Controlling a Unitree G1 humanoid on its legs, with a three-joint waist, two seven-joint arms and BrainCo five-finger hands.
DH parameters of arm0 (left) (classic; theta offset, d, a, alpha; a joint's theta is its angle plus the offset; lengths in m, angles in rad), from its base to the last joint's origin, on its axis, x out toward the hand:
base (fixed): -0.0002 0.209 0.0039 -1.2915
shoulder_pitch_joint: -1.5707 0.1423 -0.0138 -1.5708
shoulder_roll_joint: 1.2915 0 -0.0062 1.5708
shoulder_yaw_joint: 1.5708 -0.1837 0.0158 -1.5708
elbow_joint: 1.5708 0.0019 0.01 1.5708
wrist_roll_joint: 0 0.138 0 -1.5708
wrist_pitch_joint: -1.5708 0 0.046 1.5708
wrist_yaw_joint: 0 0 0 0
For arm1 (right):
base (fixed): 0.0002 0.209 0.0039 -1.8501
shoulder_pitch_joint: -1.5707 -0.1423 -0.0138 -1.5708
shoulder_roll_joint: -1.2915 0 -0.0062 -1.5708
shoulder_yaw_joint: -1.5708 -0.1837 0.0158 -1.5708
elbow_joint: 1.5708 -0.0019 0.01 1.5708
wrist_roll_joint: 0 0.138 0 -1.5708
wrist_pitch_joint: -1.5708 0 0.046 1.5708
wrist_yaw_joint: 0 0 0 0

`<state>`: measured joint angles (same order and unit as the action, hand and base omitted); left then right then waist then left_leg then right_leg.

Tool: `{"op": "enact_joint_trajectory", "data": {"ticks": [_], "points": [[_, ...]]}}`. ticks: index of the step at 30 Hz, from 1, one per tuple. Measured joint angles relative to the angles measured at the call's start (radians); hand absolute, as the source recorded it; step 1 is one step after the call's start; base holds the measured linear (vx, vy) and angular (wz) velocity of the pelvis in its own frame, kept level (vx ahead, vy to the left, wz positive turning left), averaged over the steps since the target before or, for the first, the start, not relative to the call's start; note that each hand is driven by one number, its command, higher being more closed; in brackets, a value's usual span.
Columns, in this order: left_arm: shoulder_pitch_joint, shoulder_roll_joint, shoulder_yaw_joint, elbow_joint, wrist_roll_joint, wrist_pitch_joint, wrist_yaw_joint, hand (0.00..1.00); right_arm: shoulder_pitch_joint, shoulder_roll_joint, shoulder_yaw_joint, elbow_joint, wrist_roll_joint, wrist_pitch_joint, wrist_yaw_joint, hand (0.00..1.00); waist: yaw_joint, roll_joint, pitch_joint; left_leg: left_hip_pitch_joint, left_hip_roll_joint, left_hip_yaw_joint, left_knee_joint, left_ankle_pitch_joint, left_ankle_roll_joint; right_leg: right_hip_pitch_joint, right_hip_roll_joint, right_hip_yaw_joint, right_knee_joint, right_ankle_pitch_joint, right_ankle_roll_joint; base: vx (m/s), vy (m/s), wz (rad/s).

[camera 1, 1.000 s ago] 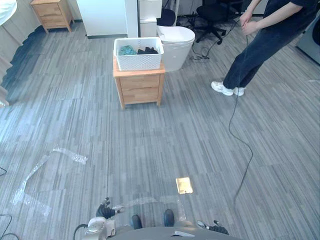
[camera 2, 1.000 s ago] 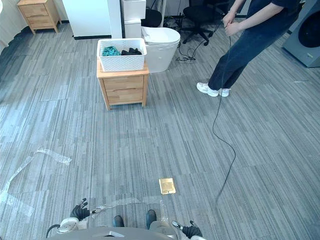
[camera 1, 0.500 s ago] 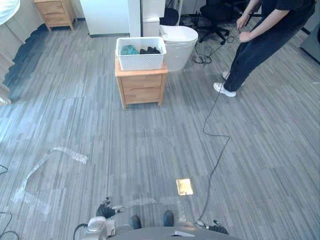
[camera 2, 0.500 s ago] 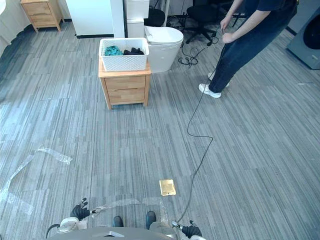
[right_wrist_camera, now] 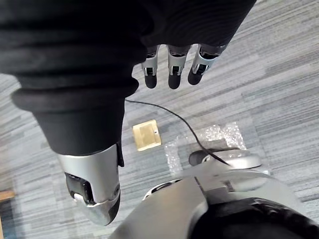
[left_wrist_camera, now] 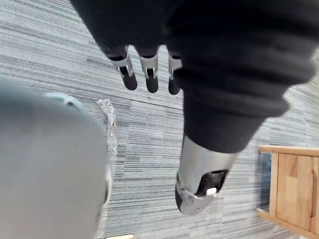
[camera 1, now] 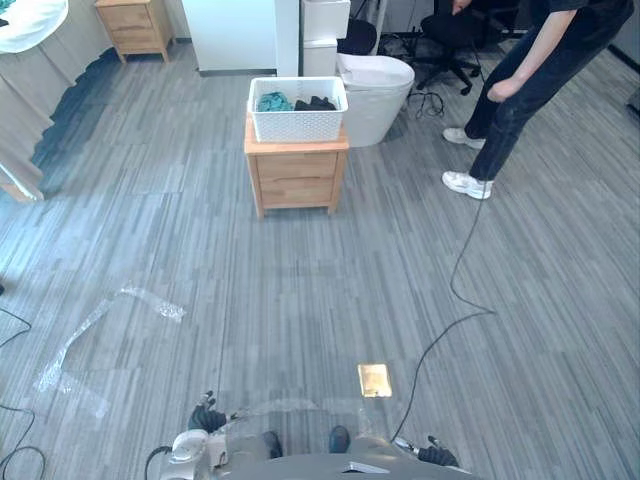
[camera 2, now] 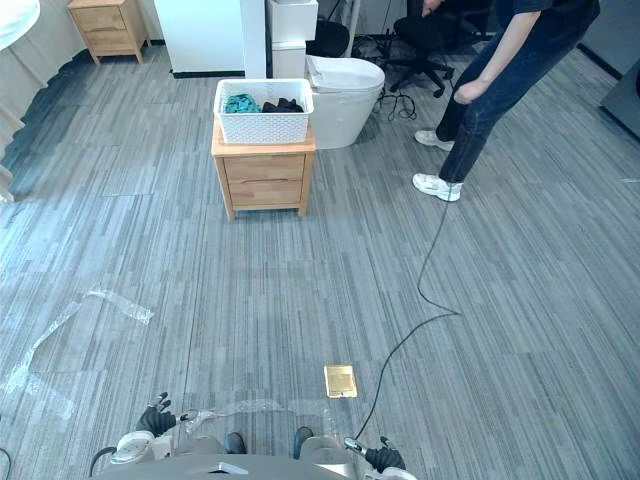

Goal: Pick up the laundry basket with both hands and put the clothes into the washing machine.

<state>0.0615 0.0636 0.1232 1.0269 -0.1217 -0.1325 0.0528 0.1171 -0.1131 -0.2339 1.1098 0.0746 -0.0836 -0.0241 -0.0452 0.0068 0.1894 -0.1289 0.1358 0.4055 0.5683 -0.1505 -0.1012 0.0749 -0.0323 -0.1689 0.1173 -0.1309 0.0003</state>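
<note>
Both hands — left hand [left_wrist_camera: 149, 74], right hand [right_wrist_camera: 172, 69] — hang low, fingers loosely straight and empty, far from the laundry basket [camera 1: 297, 108].

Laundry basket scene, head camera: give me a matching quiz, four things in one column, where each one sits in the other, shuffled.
1 laundry basket
2 wooden cabinet
3 brass floor plate
4 person

A set in the floor, nearest the robot
B standing at the far right
C on top of the cabinet
D under the basket

Pairs: 1-C, 2-D, 3-A, 4-B
</note>
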Motion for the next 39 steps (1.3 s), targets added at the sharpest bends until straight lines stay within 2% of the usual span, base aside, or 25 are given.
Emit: {"op": "enact_joint_trajectory", "data": {"ticks": [1,3,4,5,7,9,10,11,12,13,14,15,16,17,18,20,23,25,26,28,30,32,34,36,39], "points": [[0.002,-0.007,0.019,-0.013,-0.007,0.000,-0.001,0.00,0.000,-0.006,-0.004,0.007,0.000,0.000,0.000,0.00,0.005,0.022,0.015,-0.034,0.046,0.043,0.111,0.030,0.028,0.007,0.002,0.001,0.023,-0.024,-0.001,0.05,-0.042,0.09],[0.001,-0.009,0.029,-0.025,-0.016,-0.005,-0.005,0.00,-0.002,-0.010,-0.007,0.005,0.000,0.000,0.000,0.00,0.007,0.014,0.042,-0.095,0.089,0.063,0.263,0.098,0.017,0.038,-0.011,0.015,0.033,-0.037,-0.015,0.12,-0.006,-0.04],[0.000,-0.010,0.029,-0.026,-0.016,-0.008,-0.007,0.00,-0.007,-0.019,-0.007,0.004,0.000,0.001,0.000,0.00,0.007,0.021,0.044,-0.115,0.086,0.059,0.265,0.047,0.030,0.045,-0.022,0.024,0.037,-0.044,-0.016,0.17,0.016,-0.24],[-0.001,-0.012,0.029,-0.026,-0.016,-0.007,-0.014,0.00,-0.012,-0.028,-0.009,0.006,0.000,0.003,0.000,0.00,0.006,0.032,0.045,-0.128,0.069,0.052,0.192,0.006,0.033,0.049,-0.038,0.044,0.041,-0.054,-0.015,0.17,0.038,-0.33],[0.000,-0.016,0.029,-0.026,-0.015,-0.008,-0.015,0.00,-0.014,-0.028,-0.022,0.006,0.001,0.001,0.000,0.00,0.004,0.036,0.047,-0.154,0.019,-0.007,0.014,0.008,0.026,0.047,-0.060,0.062,0.043,-0.066,-0.007,0.13,0.049,-0.31],[0.003,-0.017,0.029,-0.028,-0.015,-0.009,-0.015,0.00,-0.013,-0.034,-0.024,0.006,0.001,0.001,0.000,0.00,0.005,0.045,0.045,-0.163,-0.022,-0.109,-0.327,0.088,-0.020,0.043,-0.064,0.087,0.037,-0.090,0.011,0.23,0.157,-0.43],[0.004,-0.017,0.030,-0.028,-0.016,-0.009,-0.015,0.00,-0.011,-0.039,-0.024,0.006,0.001,0.001,0.000,0.00,0.008,0.056,0.042,-0.161,-0.010,-0.134,-0.407,0.100,-0.027,0.046,-0.051,0.105,0.037,-0.104,0.018,0.26,0.201,-0.59],[0.009,-0.017,0.032,-0.027,-0.016,-0.009,-0.014,0.00,-0.005,-0.043,-0.023,0.006,0.000,0.001,0.001,0.00,0.011,0.065,0.036,-0.168,0.009,-0.147,-0.418,0.102,-0.023,0.054,-0.041,0.125,0.039,-0.124,0.028,0.41,0.335,-0.67],[0.016,-0.015,0.044,-0.028,-0.018,-0.008,-0.018,0.00,0.005,-0.042,-0.023,0.005,-0.002,0.001,0.004,0.00,0.012,0.060,0.029,-0.177,0.006,-0.171,-0.366,0.141,0.021,0.066,-0.047,0.153,0.062,-0.173,0.034,0.53,0.426,-0.72],[0.028,-0.010,0.073,-0.031,-0.023,-0.009,-0.021,0.00,0.023,-0.028,-0.023,0.006,-0.002,0.001,0.007,0.00,0.016,0.027,-0.006,-0.202,-0.032,-0.176,-0.280,0.147,0.057,0.060,-0.091,0.170,0.113,-0.230,0.036,0.58,0.420,-0.61],[0.034,-0.007,0.081,-0.035,-0.027,-0.014,-0.022,0.00,0.038,-0.024,-0.024,0.007,-0.002,0.001,0.011,0.00,0.019,0.007,-0.025,-0.200,-0.054,-0.169,-0.254,0.143,0.073,0.059,-0.117,0.184,0.168,-0.251,0.058,0.53,0.260,-0.42],[0.031,0.004,0.084,-0.030,-0.027,-0.017,-0.019,0.00,0.039,-0.006,-0.028,0.005,0.001,-0.001,0.015,0.00,0.013,-0.033,-0.037,-0.192,-0.095,-0.149,-0.212,0.104,0.107,-0.031,-0.166,0.201,0.402,-0.258,0.086,0.45,0.175,-0.18],[0.031,0.009,0.080,-0.029,-0.029,-0.016,-0.019,0.00,0.035,0.000,-0.027,0.003,0.000,-0.001,0.018,0.00,0.002,-0.043,-0.035,-0.179,-0.111,-0.142,-0.202,0.082,0.113,-0.087,-0.181,0.223,0.528,-0.223,0.108,0.55,0.230,0.05],[0.030,0.020,0.068,-0.028,-0.030,-0.016,-0.020,0.00,0.027,0.014,-0.025,-0.002,0.000,0.000,0.023,0.00,-0.010,-0.060,-0.029,-0.138,-0.137,-0.132,-0.205,0.053,0.122,-0.174,-0.205,0.251,0.737,-0.120,0.138,0.52,0.218,0.13],[0.029,0.027,0.062,-0.026,-0.031,-0.009,-0.016,0.00,0.018,0.022,-0.024,-0.003,0.000,0.001,0.023,0.00,-0.013,-0.055,-0.011,-0.082,-0.152,-0.126,-0.207,0.025,0.135,-0.236,-0.223,0.237,0.909,-0.087,0.132,0.61,0.205,-0.04],[0.031,0.030,0.030,-0.026,-0.031,-0.003,-0.012,0.00,-0.004,0.013,-0.012,-0.022,-0.001,0.000,0.023,0.00,-0.010,-0.042,0.012,0.071,-0.152,-0.102,-0.273,-0.008,0.140,-0.289,-0.219,0.151,1.008,-0.133,0.086,0.52,0.104,-0.45],[0.024,0.028,-0.010,-0.028,-0.032,-0.005,-0.015,0.00,-0.019,-0.010,0.029,-0.066,-0.002,-0.001,0.024,0.00,-0.018,-0.002,0.024,0.179,-0.130,-0.077,-0.363,-0.007,0.137,-0.350,-0.177,0.034,0.839,-0.209,0.063,0.39,0.014,-0.38],[-0.012,0.005,-0.012,-0.029,-0.033,-0.006,-0.015,0.00,-0.054,-0.024,0.046,-0.088,-0.002,-0.002,0.025,0.00,-0.031,0.034,0.048,0.208,-0.090,-0.070,-0.390,-0.008,0.132,-0.426,-0.129,0.011,0.551,-0.191,0.062,0.34,-0.062,-0.14],[-0.019,0.004,-0.017,-0.029,-0.032,-0.007,-0.015,0.00,-0.058,-0.028,0.047,-0.096,-0.002,-0.002,0.025,0.00,-0.034,0.042,0.057,0.219,-0.078,-0.070,-0.397,-0.012,0.125,-0.433,-0.121,0.015,0.465,-0.156,0.066,0.26,-0.099,0.03],[-0.028,-0.001,-0.041,-0.022,-0.031,-0.007,-0.015,0.00,-0.063,-0.038,0.067,-0.113,-0.004,-0.001,0.026,0.00,-0.038,0.037,0.074,0.267,-0.063,-0.064,-0.411,-0.053,0.056,-0.428,-0.123,0.057,0.124,0.041,0.080,0.43,-0.214,0.02],[-0.029,-0.010,-0.045,0.010,-0.028,-0.006,-0.016,0.00,-0.066,-0.041,0.076,-0.112,-0.010,0.000,0.026,0.00,-0.037,0.025,0.080,0.309,-0.049,-0.073,-0.402,-0.078,0.020,-0.428,-0.120,0.089,0.158,0.188,0.076,0.43,-0.340,0.05],[-0.030,-0.024,-0.043,0.020,-0.023,-0.005,-0.017,0.00,-0.070,-0.045,0.077,-0.114,-0.035,-0.002,0.028,0.00,-0.045,0.036,0.079,0.317,-0.027,-0.080,-0.346,-0.074,0.016,-0.458,-0.101,0.109,0.278,0.169,0.062,0.42,-0.362,0.14],[-0.033,-0.038,-0.030,0.022,-0.020,-0.006,-0.015,0.00,-0.073,-0.054,0.076,-0.110,-0.043,0.000,0.033,0.00,-0.045,0.050,0.081,0.260,0.038,-0.112,-0.145,-0.044,-0.009,-0.437,-0.090,0.075,0.364,0.075,0.030,0.43,-0.378,0.20],[-0.032,-0.042,0.009,0.016,-0.020,-0.006,-0.015,0.00,-0.055,-0.053,0.080,-0.103,-0.044,0.001,0.034,0.00,-0.043,0.048,0.082,0.184,0.121,-0.139,0.112,0.074,-0.003,-0.349,-0.075,0.036,0.377,0.022,0.004,0.31,-0.266,0.27],[-0.028,-0.046,0.031,0.006,-0.020,-0.006,-0.016,0.00,-0.025,-0.064,0.090,-0.071,-0.044,0.001,0.035,0.00,-0.038,0.047,0.083,0.106,0.214,-0.042,0.374,0.066,0.036,-0.193,-0.061,-0.007,0.287,-0.009,-0.026,0.26,-0.182,0.18]]}}
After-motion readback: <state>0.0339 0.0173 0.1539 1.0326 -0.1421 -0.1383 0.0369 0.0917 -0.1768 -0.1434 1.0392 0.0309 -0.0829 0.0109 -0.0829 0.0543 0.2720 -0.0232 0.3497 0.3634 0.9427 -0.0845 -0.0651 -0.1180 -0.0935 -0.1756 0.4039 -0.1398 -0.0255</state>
